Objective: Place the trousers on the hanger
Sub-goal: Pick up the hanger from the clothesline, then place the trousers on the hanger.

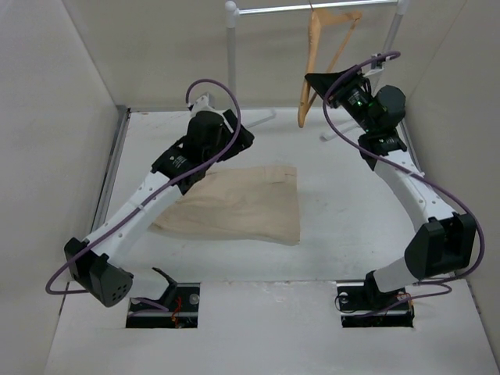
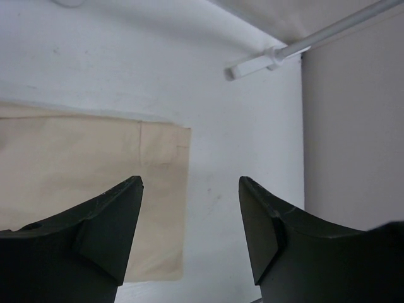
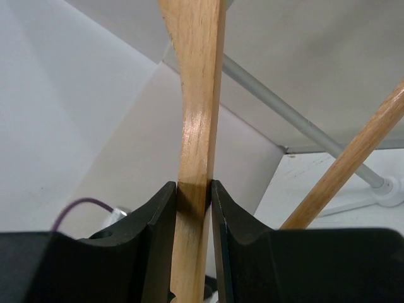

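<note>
Step in hand: securing the hanger. The right gripper [image 3: 193,189] is pinched on one wooden arm of the hanger [image 1: 316,55], whose hook sits up at the clothes rail [image 1: 281,9], toward 1 o'clock of the table [image 1: 351,234].

The trousers [image 1: 242,205] lie folded flat at table centre, well apart from the hanger, roughly 7 o'clock from it. The left gripper [image 2: 189,186] is spread and holds nothing. It hovers with the cloth edge at its 6 o'clock.

Judged next move: the left gripper moves to the hanger and takes it over from the right gripper.
</note>
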You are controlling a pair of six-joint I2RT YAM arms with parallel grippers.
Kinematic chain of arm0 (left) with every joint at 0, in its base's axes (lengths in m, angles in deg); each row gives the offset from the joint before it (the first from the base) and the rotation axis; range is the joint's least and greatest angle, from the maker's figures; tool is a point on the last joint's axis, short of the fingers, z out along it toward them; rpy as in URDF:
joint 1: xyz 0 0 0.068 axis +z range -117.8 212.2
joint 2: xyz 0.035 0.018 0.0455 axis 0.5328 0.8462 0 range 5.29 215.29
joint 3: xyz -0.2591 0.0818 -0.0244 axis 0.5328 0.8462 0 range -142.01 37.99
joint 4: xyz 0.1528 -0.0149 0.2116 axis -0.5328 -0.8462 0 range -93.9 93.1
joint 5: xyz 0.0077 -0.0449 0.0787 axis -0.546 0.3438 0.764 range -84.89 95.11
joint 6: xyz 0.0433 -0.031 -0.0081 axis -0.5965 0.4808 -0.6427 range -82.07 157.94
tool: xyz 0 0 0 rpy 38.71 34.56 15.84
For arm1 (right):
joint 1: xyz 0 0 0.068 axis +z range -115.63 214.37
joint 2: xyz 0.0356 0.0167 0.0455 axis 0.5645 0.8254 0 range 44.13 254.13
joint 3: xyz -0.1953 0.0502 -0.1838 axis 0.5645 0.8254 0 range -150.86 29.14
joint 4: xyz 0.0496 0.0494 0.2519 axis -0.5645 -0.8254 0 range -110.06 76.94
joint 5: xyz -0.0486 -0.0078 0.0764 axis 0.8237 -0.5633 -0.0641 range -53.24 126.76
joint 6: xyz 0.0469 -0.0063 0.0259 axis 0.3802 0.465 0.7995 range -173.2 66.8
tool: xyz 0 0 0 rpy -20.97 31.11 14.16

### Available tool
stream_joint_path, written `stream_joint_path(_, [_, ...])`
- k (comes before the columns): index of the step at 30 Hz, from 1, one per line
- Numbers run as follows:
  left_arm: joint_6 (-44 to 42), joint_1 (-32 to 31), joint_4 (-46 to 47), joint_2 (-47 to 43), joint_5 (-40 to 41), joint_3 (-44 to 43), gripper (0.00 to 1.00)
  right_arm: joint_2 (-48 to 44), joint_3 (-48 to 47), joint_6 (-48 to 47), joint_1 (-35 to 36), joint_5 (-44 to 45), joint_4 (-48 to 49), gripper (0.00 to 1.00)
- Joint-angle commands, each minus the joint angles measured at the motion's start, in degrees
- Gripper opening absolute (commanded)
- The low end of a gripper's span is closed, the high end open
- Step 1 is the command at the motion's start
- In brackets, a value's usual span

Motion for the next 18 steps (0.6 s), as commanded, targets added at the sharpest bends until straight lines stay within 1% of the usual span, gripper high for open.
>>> stream_joint_path(1, [-1.22,-1.1,2.05,1.15,-1.04,-7.94,0.61,-5.37,4.88,-1.59,-0.19,-1.08,5.34,0.15])
stream_joint_path(5, [-2.62,-2.06,2.49,5.11,-1.65,-14.1,0.63,-8.71,12.8,-3.26,0.34,-1.08,3.93,0.15])
stream_joint_path(12, [-5.61,-5.05,2.93,15.38,-1.74,-25.52,0.65,-16.0,26.25,-5.99,2.36,-1.78,1.3,0.15])
stream_joint_path(16, [-6.4,-6.46,2.15,21.97,-2.79,-29.92,0.68,-19.69,32.32,-7.4,3.41,-1.78,-0.11,0.15])
stream_joint_path(18, [-6.41,-6.72,1.79,24.7,-3.23,-30.64,0.68,-21.01,34.69,-7.4,4.03,-1.87,-0.38,0.15])
